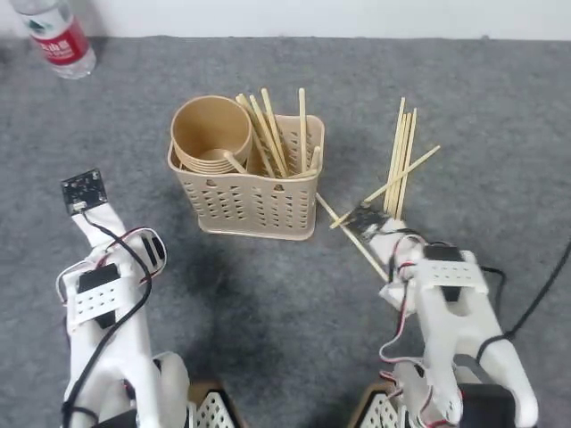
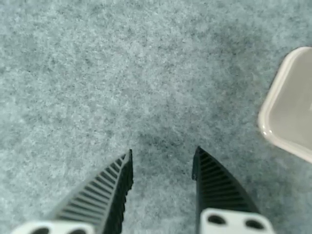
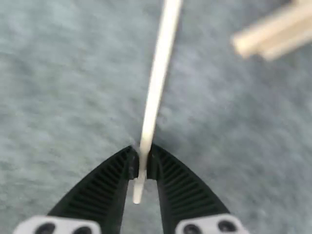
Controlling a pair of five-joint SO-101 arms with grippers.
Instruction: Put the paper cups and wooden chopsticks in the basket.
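A beige perforated basket (image 1: 254, 201) stands mid-table, holding stacked paper cups (image 1: 211, 134) and several wooden chopsticks (image 1: 277, 134). Loose chopsticks (image 1: 401, 160) lie on the carpet to its right, and one more (image 1: 343, 225) slants from the basket's corner toward the right arm. My right gripper (image 3: 140, 165) is shut on a single chopstick (image 3: 157, 92) near its end, low over the carpet; in the high view the right gripper (image 1: 375, 234) sits at the near ends of the loose sticks. My left gripper (image 2: 163, 168) is open over bare carpet left of the basket (image 2: 287, 112).
A plastic water bottle (image 1: 55, 36) stands at the far left corner. A bundle of chopstick ends (image 3: 273, 36) lies just beyond the held stick. Grey carpet covers the table, with room in front of the basket between the two arms.
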